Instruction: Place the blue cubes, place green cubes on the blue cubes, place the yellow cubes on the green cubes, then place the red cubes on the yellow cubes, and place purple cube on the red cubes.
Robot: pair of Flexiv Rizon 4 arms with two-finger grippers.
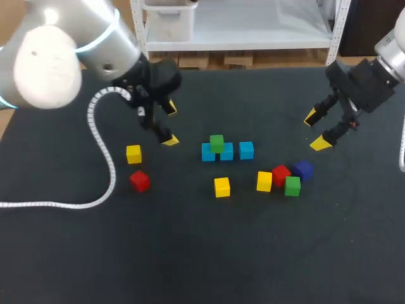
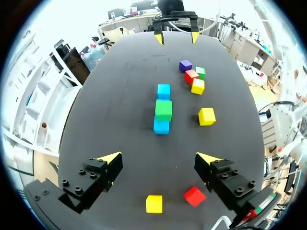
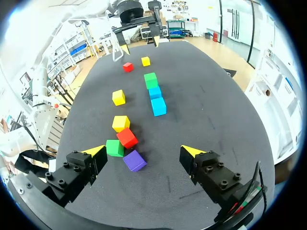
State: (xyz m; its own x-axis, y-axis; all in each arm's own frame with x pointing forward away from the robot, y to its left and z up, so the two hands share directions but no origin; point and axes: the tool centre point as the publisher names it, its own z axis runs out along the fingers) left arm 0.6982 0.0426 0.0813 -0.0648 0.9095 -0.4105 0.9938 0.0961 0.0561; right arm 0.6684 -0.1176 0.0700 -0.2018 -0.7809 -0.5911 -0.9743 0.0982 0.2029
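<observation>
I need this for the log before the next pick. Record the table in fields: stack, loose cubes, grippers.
stack: stacked green cube on the row of blue cubes; nothing on top of it
left side: left yellow cube, left red cube, apart
middle: middle yellow cube, alone in front of the row
right cluster: right yellow cube, right red cube, loose green cube, purple cube, close together
left gripper: open, empty
right gripper: open, empty

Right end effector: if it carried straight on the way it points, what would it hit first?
Probably the purple cube, lying ahead between the right end effector's open fingers; the red cube sits just beyond. Depth is unclear.
</observation>
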